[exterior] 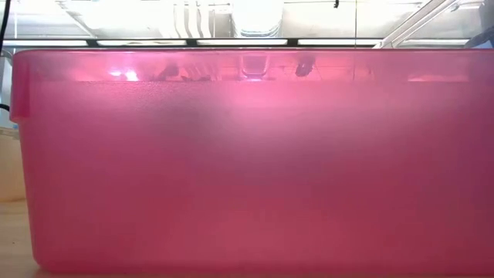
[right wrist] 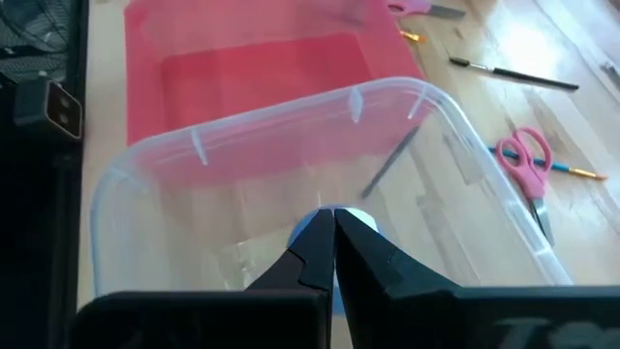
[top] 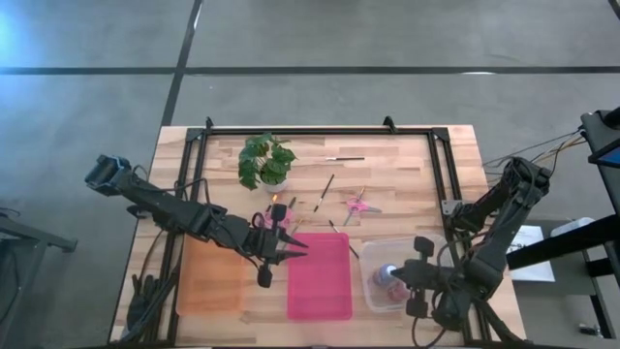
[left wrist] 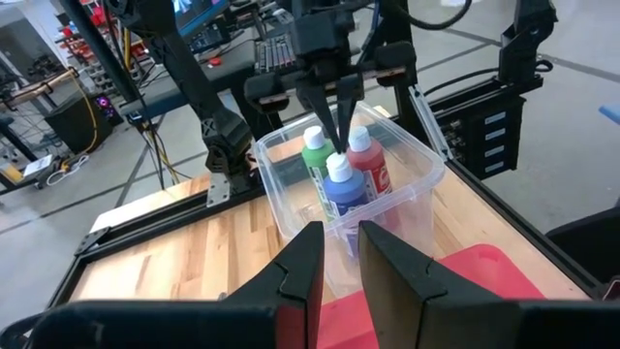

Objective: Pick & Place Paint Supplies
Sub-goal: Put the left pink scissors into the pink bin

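Our right gripper has its fingers pinched fully together, holding nothing, tips just over the white-capped blue bottle standing upright in the clear bin, green bottle and red bottle beside it. Our left gripper, slightly parted and empty as far as we can tell, hovers by the pink tray. The scissors and brushes lie beyond its fingertips, so we'd guess left goes next.
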Action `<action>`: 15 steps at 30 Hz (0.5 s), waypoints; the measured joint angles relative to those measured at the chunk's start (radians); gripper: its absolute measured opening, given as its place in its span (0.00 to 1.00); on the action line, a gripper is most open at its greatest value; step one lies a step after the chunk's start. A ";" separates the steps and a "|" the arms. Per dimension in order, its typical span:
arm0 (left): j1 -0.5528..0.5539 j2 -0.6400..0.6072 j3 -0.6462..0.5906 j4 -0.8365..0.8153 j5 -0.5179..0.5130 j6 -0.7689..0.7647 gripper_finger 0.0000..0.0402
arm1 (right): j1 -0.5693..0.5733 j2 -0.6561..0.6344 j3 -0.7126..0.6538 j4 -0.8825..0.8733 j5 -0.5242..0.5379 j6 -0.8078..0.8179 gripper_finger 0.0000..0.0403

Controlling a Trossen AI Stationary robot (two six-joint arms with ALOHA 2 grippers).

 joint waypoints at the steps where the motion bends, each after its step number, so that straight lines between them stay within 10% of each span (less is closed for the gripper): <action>1: 0.000 0.000 0.000 -0.001 0.000 0.000 0.19 | 0.000 -0.002 0.000 0.000 0.000 0.000 0.02; 15: 0.000 0.000 0.000 -0.004 0.007 0.000 0.19 | 0.000 -0.005 -0.003 -0.010 -0.006 0.009 0.02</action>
